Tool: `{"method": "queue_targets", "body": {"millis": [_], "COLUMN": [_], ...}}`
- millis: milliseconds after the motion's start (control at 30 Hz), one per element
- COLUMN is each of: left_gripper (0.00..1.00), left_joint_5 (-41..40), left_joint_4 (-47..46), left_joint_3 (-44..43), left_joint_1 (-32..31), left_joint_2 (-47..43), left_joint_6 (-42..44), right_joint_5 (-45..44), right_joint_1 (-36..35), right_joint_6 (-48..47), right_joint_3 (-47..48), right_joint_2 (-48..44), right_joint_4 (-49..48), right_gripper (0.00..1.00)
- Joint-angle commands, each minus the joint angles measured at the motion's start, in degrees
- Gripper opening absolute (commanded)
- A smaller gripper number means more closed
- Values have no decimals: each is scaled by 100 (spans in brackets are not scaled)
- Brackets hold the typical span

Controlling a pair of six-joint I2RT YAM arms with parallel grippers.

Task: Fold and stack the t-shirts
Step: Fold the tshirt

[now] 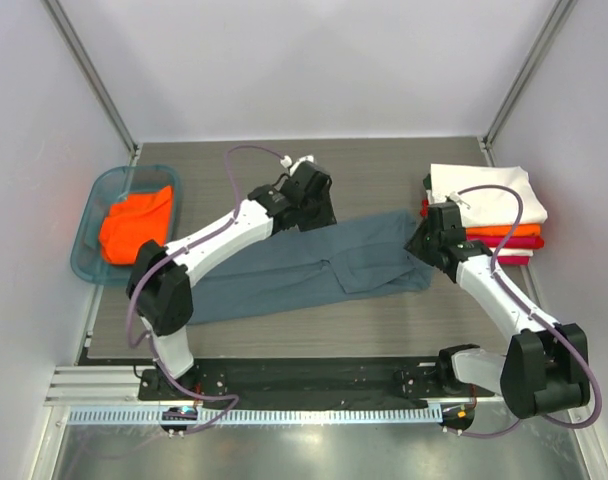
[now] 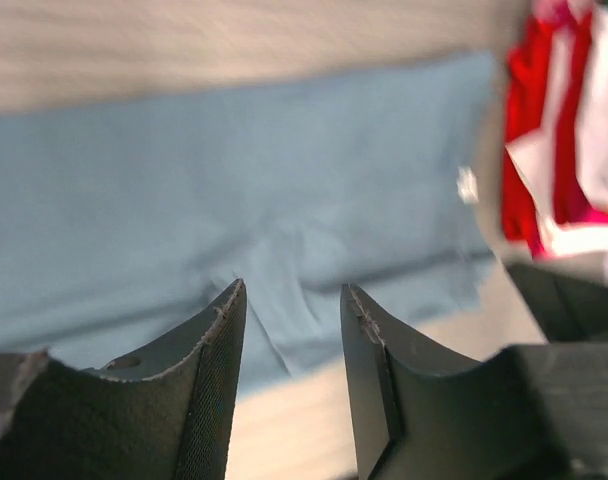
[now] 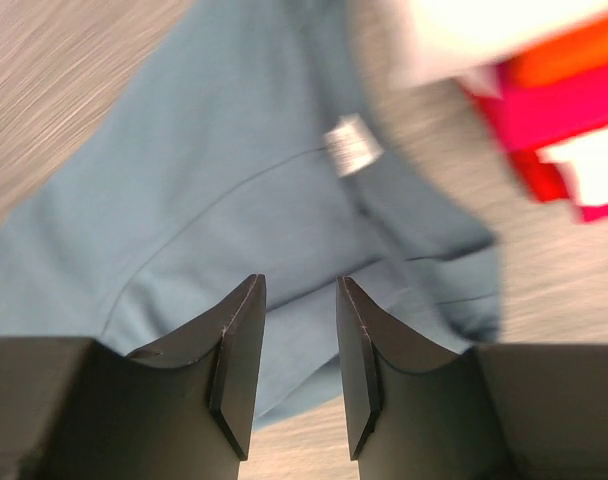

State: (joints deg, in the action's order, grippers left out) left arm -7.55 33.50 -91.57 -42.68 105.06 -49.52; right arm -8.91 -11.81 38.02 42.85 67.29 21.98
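A slate blue-grey t-shirt [image 1: 314, 268] lies folded into a long strip across the table's middle; it shows in the left wrist view [image 2: 234, 190] and the right wrist view [image 3: 234, 200] with its white neck label [image 3: 352, 143]. My left gripper [image 1: 319, 205] is open and empty above the strip's far edge [image 2: 292, 290]. My right gripper [image 1: 424, 245] is open and empty over the strip's right end [image 3: 299, 285]. A stack of folded shirts with a white one [image 1: 489, 192] on top, orange [image 1: 509, 231] and red [image 1: 514, 258] below, sits at the right. An orange shirt [image 1: 134, 222] lies in the basket.
A teal translucent plastic basket [image 1: 104, 185] stands at the far left of the table. The folded stack lies close behind my right gripper and shows in the left wrist view [image 2: 564, 140]. Grey walls with metal posts enclose the table.
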Motion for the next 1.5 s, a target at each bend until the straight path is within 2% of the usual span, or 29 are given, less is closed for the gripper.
{"method": "queue_targets", "body": {"millis": [0, 133, 267, 700, 800, 900, 1000, 1267, 1467], "left_gripper": [45, 48, 49, 47, 45, 43, 40, 38, 36], "left_joint_5": [-106, -97, -71, 175, 263, 359, 368, 159, 131], "left_joint_4": [87, -220, -309, -475, -554, -625, -651, -581, -432], "left_joint_3": [402, 833, 799, 1018, 1089, 1141, 1176, 1308, 1036], "left_joint_1": [-442, -812, -1137, -1331, -1366, -1428, -1472, -1507, -1507], "left_joint_2": [-222, -240, 23, 261, 287, 340, 367, 419, 753], "left_joint_6": [-259, -646, -858, -1139, -1174, -1218, -1271, -1315, -1209], "right_joint_5": [-147, -41, 12, 143, 144, 126, 117, 249, 372], "right_joint_1": [381, 496, 513, 513, 522, 522, 522, 513, 513], "right_joint_6": [267, 285, 346, 557, 601, 593, 584, 540, 505], "right_joint_3": [-145, -251, -365, -857, -875, -884, -945, -1068, -1059], "right_joint_2": [83, 188, 241, 399, 417, 303, 118, -128, -181], "right_joint_4": [-9, -150, -229, -633, -668, -677, -668, -668, -695], "right_gripper": [40, 40, 39, 36, 28, 11, 1, 1, 1]}}
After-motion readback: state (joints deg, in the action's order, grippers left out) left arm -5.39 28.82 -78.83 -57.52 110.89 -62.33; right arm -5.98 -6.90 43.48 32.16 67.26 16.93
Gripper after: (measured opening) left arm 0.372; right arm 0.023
